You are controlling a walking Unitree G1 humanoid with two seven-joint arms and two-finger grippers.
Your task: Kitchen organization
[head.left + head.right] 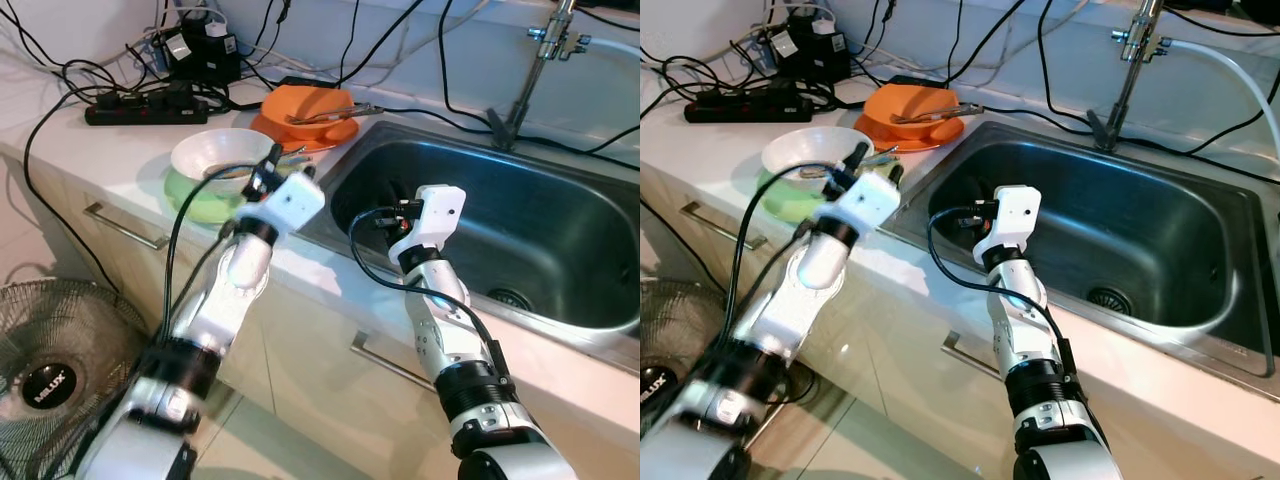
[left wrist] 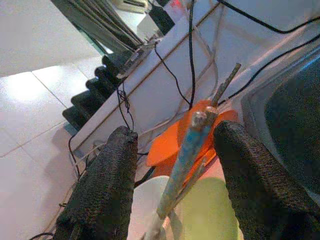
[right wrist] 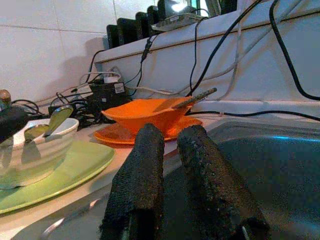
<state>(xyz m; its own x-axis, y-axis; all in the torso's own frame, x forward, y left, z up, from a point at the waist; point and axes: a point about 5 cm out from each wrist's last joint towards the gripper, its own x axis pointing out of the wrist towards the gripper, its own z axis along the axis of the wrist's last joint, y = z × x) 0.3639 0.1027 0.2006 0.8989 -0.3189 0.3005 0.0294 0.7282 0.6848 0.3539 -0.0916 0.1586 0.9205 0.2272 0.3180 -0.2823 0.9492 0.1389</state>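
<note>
While your left gripper (image 2: 172, 165) hovers over the dishes, its two black, coarse-textured fingers (image 2: 107, 185) are spread wide with nothing clamped. Between them stands a slim pale-blue utensil handle with a rounded metal tip (image 2: 187, 155), leaning up out of the glossy white ceramic bowl (image 1: 222, 154) directly beneath the claw. The handle passes through the gap without clearly touching either finger, so this looks like an approach lined up to pinch it.

That bowl sits on a flat lime-green plate (image 1: 195, 203) on the pale counter (image 1: 120, 150). Just beyond the claw is a smooth orange bowl on a matching orange plate (image 1: 310, 115), with a long metal utensil (image 1: 330, 113) laid across its rim (likely stacked there awaiting washing).

Your right gripper (image 3: 170, 165) hangs over the near edge of the brushed stainless steel sink basin (image 1: 520, 215), fingers nearly together and holding nothing; the white bowl with spoons resting in it (image 3: 47, 125) lies off to its left, the orange dishes ahead.
</note>
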